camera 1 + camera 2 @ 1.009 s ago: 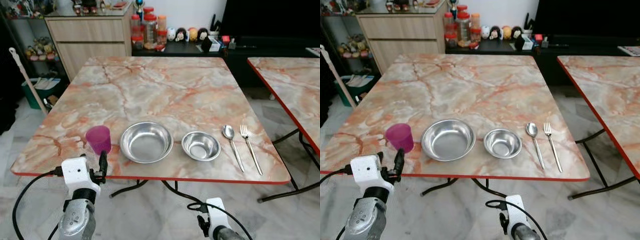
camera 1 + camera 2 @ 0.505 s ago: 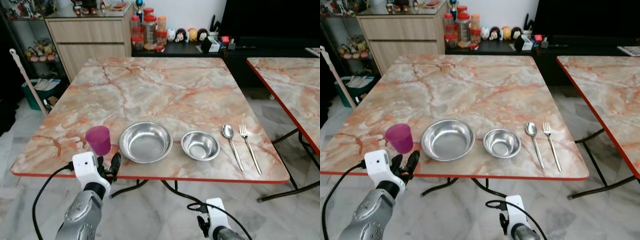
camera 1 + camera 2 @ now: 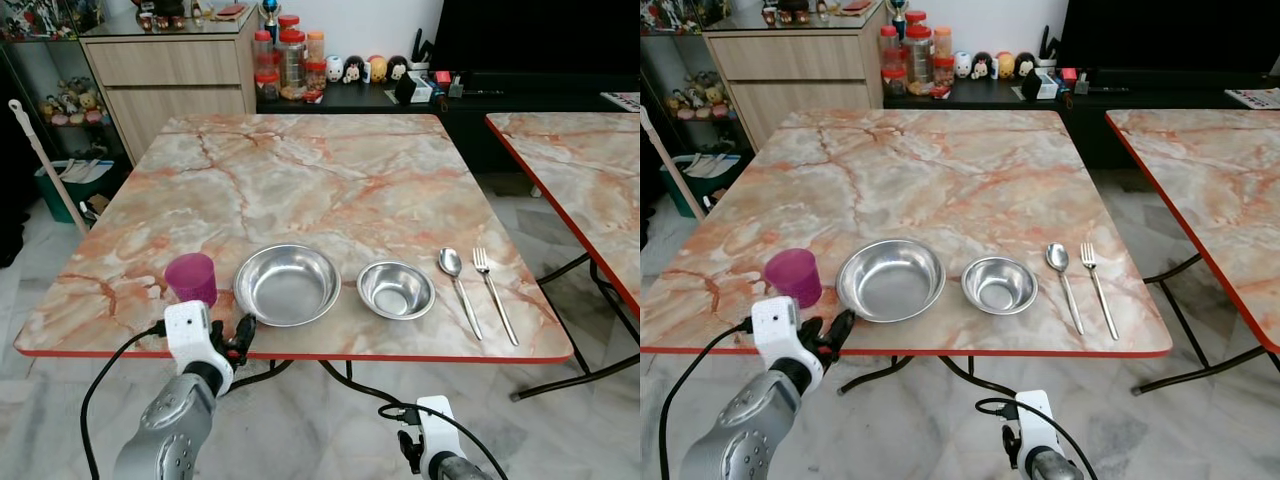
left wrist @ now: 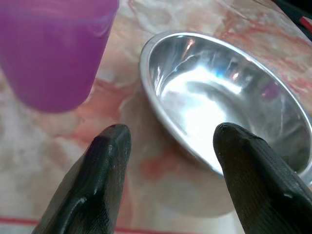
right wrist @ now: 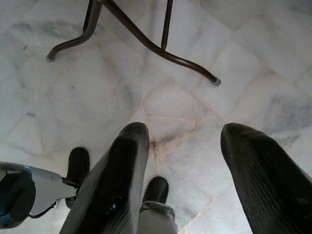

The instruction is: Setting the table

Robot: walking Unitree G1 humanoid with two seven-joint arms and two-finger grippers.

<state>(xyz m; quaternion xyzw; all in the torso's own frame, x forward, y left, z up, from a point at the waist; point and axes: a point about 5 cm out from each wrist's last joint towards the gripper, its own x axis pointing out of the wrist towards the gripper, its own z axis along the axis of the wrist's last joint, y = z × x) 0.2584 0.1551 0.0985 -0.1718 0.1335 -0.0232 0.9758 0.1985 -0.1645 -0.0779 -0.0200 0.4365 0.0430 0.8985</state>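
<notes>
The marble surface (image 3: 330, 180) fills mid-frame, carrying along its lower edge, left to right, a purple cup (image 3: 191, 279), large steel bowl (image 3: 287, 284), small steel bowl (image 3: 396, 289), spoon (image 3: 458, 288) and fork (image 3: 494, 305), both with long axes running up-frame, heads pointing away. At lower left the left gripper (image 3: 238, 343) hovers at the surface's edge, its 2 fingers (image 4: 105, 165) apart and empty, aimed between cup and large bowl. The right gripper (image 5: 183, 161) hangs at bottom centre over the floor, fingers apart.

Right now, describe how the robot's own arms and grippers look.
The left arm is silver-grey metal, ending in a white boxy wrist block and a gripper of two long matte-black fingers, with a black cable looping off. The right arm has the same white block and black cable.
</notes>
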